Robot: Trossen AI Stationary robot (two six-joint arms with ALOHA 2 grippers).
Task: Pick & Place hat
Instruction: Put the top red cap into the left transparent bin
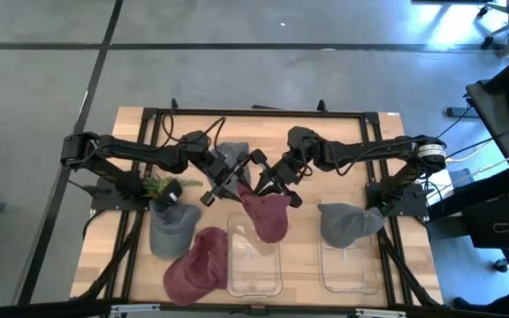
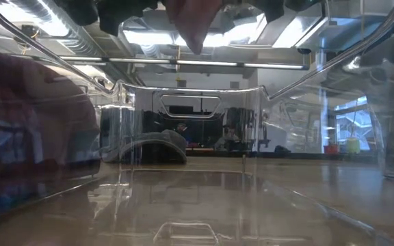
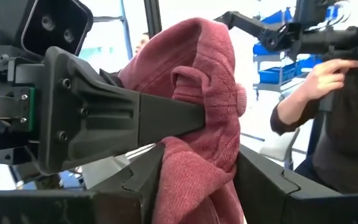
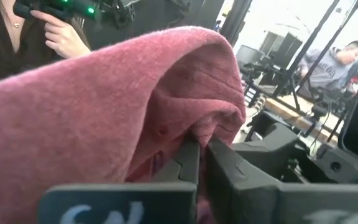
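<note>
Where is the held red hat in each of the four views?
High view: red hat at centre, between both claws, above the middle clear bin.
Low view: hanging at top centre.
Left wrist view: centre, pinched.
Right wrist view: fills the left and centre.
Shared landmark: the clear bin, high and low views.

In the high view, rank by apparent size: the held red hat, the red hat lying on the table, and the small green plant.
1. Red hat on the table.
2. Held red hat, slightly smaller, though it hangs folded between both grippers, left gripper and right gripper.
3. Green plant, clearly smallest.
</note>
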